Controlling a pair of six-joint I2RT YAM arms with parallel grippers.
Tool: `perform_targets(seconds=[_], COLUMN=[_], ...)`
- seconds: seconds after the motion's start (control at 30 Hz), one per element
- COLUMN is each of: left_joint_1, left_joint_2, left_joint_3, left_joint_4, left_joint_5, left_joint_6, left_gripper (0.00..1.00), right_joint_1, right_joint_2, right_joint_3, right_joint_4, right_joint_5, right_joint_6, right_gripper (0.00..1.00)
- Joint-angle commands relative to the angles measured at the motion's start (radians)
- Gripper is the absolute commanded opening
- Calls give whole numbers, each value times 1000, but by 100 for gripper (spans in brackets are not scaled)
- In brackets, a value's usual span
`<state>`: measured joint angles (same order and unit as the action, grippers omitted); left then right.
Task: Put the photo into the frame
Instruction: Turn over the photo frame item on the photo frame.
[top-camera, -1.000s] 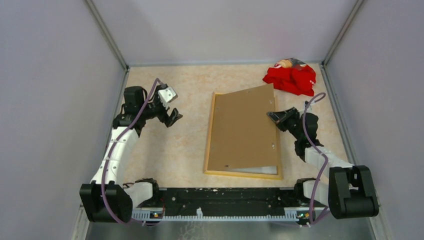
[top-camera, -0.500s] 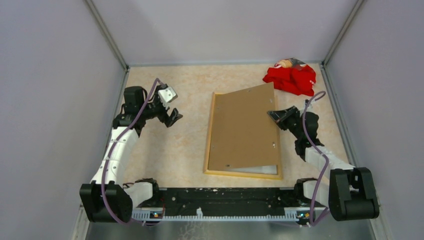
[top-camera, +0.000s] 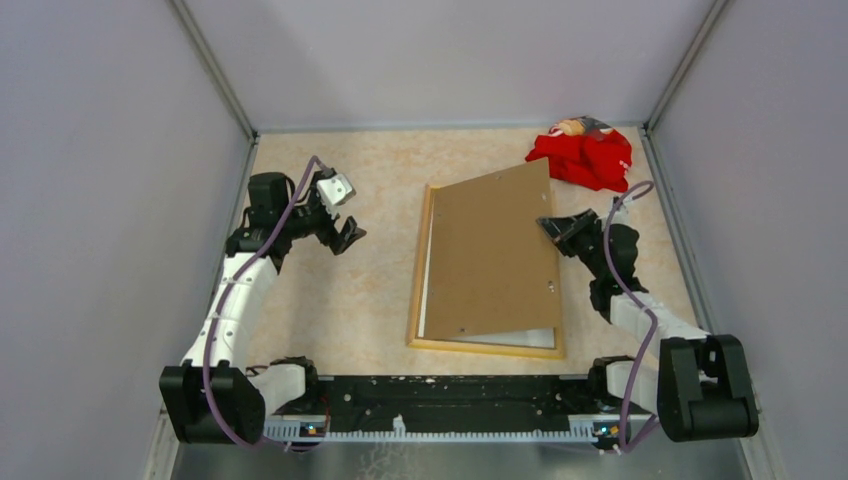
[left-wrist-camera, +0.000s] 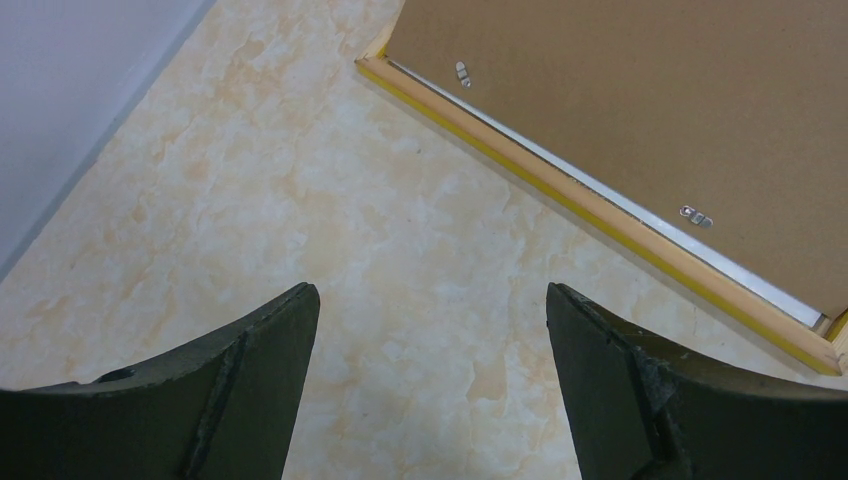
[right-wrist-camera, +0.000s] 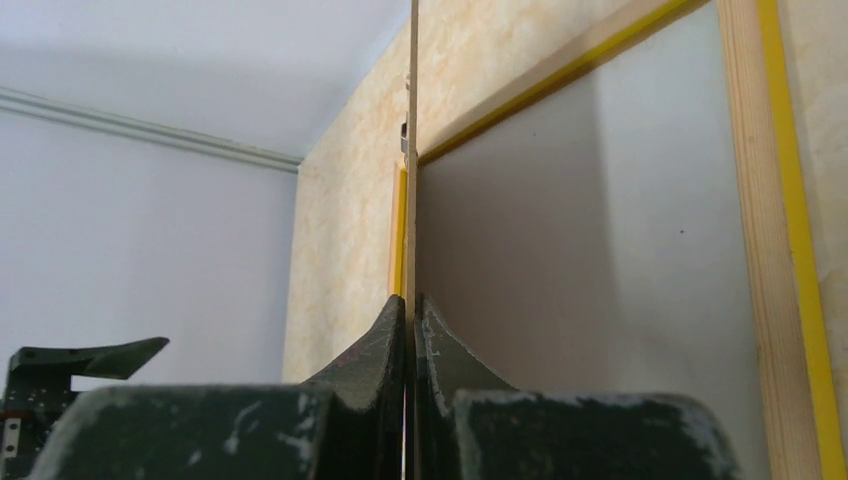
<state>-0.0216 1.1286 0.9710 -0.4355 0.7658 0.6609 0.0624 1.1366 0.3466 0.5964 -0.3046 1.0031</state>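
Now our right gripper (top-camera: 549, 224) pinches the brown backing board (top-camera: 490, 255), tilted up over the frame (top-camera: 480, 347). Our left gripper (left-wrist-camera: 432, 300) is spread wide and empty.

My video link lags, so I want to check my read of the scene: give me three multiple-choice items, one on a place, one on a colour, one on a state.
1. Where on the table is the red cloth?
A near left corner; B far right corner; C centre.
2. What colour is the outer side of the frame?
A blue; B black; C yellow.
3. What is the right hand doing?
A shut on the right edge of the backing board; B open above the table; C shut on the cloth.

1 B: the top view shows it where the far and right walls meet.
2 C: a yellow strip runs along it in the left wrist view.
3 A: the right wrist view shows it clamped on the thin board edge.
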Motion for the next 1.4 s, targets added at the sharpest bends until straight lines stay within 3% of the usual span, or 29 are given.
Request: perform_targets(seconds=[0.0,0.37,0.57,0.83,1.07,1.37], left_joint_1=[-1,-1,-1,0,-1,-1], left_joint_2=[6,0,4,6,0,0], left_joint_3=[0,1,6,2,-5,-11], left_joint_4=[-4,-15,-16,-17,-17,-24], left_joint_5=[32,26,31,32,33,42], left_joint_6=[3,9,7,6,12,16], left_gripper=[90,90,90,90,90,91], right_joint_1=[-6,-4,24,95,150,193], right_joint_2=[4,82,110,58,-24,-5], right_joint_3=[-13,-40,-19,-6,-68,-66], right_joint_4=[190,277,241,100,102,74], right_joint_5=[52,16,1,155,325,343], right_joint_6=[-37,-8,-44,-87,-92,-152], right_gripper=[0,0,0,0,0,0])
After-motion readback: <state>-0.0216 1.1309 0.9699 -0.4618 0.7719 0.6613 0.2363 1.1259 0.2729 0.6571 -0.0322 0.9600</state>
